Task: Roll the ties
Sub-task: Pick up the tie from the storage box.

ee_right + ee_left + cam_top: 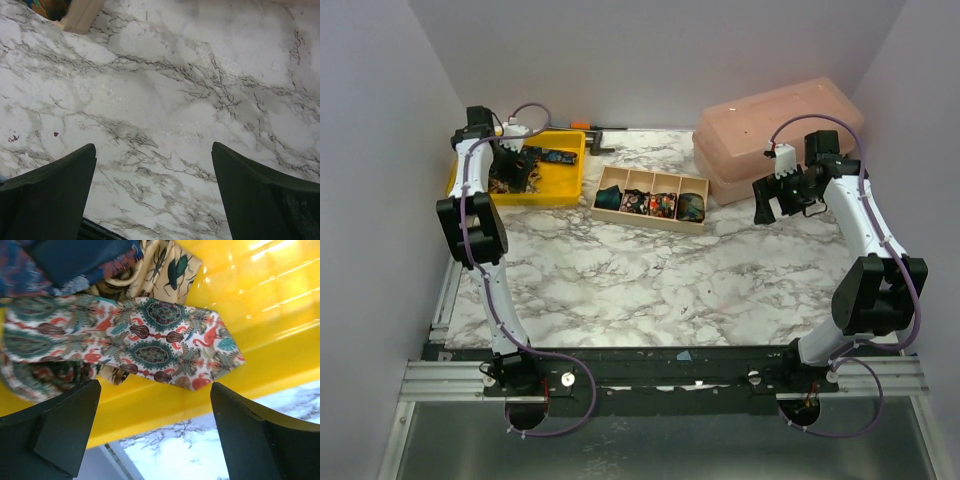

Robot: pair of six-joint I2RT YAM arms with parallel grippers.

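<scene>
Two tools apart, left tool (156,390) over ties (150,340) in yellow tray (260,315), right tool (152,150) above table (175,75)

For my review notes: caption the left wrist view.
Open left gripper over a paisley tie in the yellow tray.

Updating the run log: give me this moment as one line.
left end effector: open, over paisley tie in yellow tray | right end effector: open, over table | wooden box: rolled ties inside

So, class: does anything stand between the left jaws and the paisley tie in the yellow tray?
Nothing visible does. The left jaws stand open over the paisley tie, whose pointed end lies bare in the tray. The other ties lie at its far side, not between it and the jaws.
</scene>
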